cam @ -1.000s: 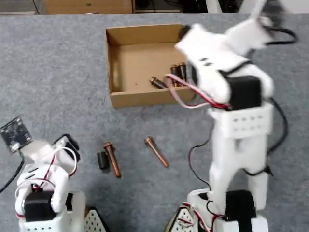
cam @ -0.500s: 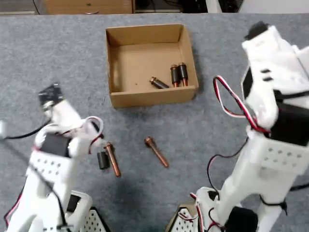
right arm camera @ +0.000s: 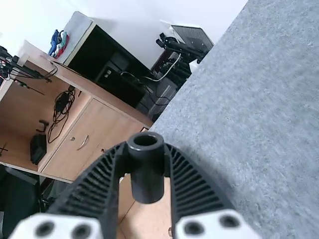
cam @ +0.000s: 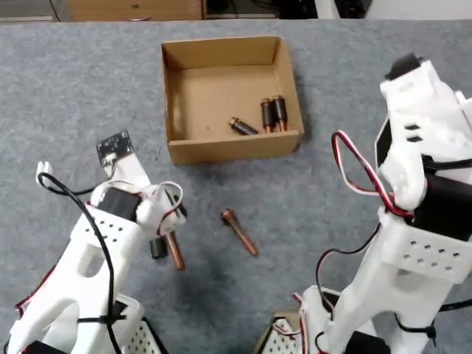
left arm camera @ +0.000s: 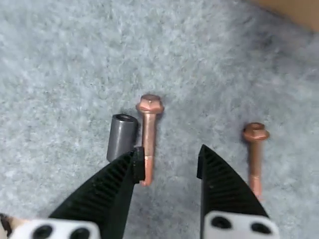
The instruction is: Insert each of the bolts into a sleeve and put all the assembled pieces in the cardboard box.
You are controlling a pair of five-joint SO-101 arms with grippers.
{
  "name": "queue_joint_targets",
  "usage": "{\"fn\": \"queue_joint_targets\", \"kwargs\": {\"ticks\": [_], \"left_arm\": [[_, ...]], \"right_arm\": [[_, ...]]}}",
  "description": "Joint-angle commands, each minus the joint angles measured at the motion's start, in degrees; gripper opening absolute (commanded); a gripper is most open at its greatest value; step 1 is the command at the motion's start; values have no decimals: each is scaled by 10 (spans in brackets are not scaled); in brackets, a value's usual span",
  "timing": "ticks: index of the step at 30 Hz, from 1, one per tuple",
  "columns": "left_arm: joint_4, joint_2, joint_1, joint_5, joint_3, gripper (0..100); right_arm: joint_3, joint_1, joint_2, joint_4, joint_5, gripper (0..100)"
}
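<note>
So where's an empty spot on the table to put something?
Bare table lies left of the cardboard box, and between the box and the right arm. Crowded in front: two bolts, a sleeve and the left gripper.

A grey, felt-covered desk is carrying a cardboard box at the far middle. Nearer, a lone bolt is lying flat. To its left, a second bolt is lying just beside a dark sleeve.

left end effector agape, low
</note>
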Motion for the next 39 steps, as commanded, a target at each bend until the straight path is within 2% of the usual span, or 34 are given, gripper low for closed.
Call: {"fn": "queue_joint_targets", "kwargs": {"ticks": [1,12,26,33,39], "left_arm": [[-41,0,6,2,30,185],[-149,0,7,2,116,185],[-187,1,6,1,142,184],[-250,1,7,2,178,184],[-252,2,7,4,182,184]], "right_arm": [[13,9,-19,-44,7,2],[43,8,-15,-84,7,2],[44,8,-15,-84,4,2],[51,8,-15,-84,3,2],[87,8,-18,-84,2,2]]}}
